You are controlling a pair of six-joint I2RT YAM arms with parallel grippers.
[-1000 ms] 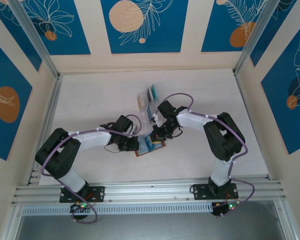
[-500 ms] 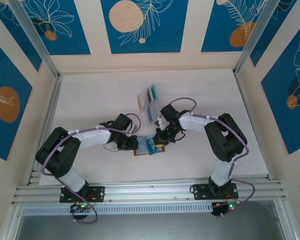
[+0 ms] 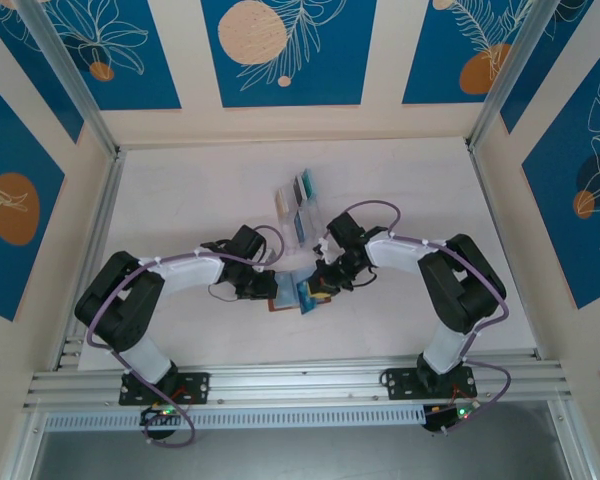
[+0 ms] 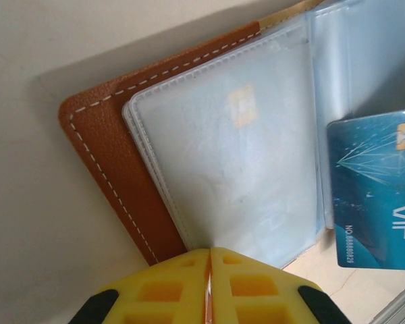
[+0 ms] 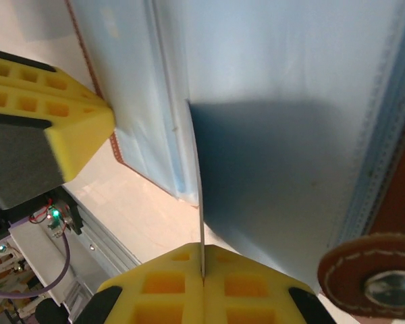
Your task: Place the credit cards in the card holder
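The brown card holder lies open on the table between both arms, its pale blue-grey pockets facing up. A card with a gold chip sits inside one pocket. My left gripper is shut on the holder's left edge. My right gripper is shut on a teal credit card, seen edge-on in the right wrist view. That card stands tilted over the holder's right half, next to the snap tab. From above, the teal card sits between the two grippers.
A clear slotted rack with several more cards stands just behind the holder. The left gripper's yellow finger is close beside the held card. Aluminium rails run along the table's near edge.
My right gripper has come down and towards the near edge with the teal card, ending over the open holder. The left gripper has stayed on the holder's edge.
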